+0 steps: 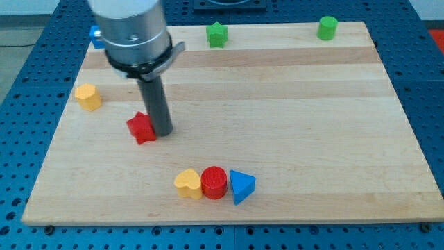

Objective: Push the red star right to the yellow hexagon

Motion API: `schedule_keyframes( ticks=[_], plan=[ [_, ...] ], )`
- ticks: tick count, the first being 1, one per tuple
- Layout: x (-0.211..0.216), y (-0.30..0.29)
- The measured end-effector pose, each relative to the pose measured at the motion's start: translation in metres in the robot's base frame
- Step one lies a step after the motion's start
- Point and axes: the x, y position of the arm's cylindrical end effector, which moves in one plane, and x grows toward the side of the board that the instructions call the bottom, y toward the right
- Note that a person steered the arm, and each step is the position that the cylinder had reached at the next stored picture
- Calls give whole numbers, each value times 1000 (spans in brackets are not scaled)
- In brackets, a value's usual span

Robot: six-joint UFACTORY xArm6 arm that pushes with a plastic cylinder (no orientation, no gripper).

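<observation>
The red star (141, 128) lies on the wooden board at the view's left of centre. My tip (162, 132) stands right against the star's right side. The yellow hexagon (88, 96) sits near the board's left edge, up and to the left of the star, apart from it.
A yellow heart (188, 183), a red cylinder (214, 182) and a blue triangle (241, 186) sit in a row near the view's bottom. A green star (217, 35) and a green cylinder (327, 28) sit along the top edge. A blue block (95, 36) is partly hidden at top left.
</observation>
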Motion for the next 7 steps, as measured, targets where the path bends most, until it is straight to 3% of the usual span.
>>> schedule_keyframes(
  ticks=[1, 2, 3, 4, 5, 7],
  plan=[
    [34, -1],
    [28, -23],
    [-21, -38],
    [-43, -47],
    [-57, -5],
    [-80, -43]
  ],
)
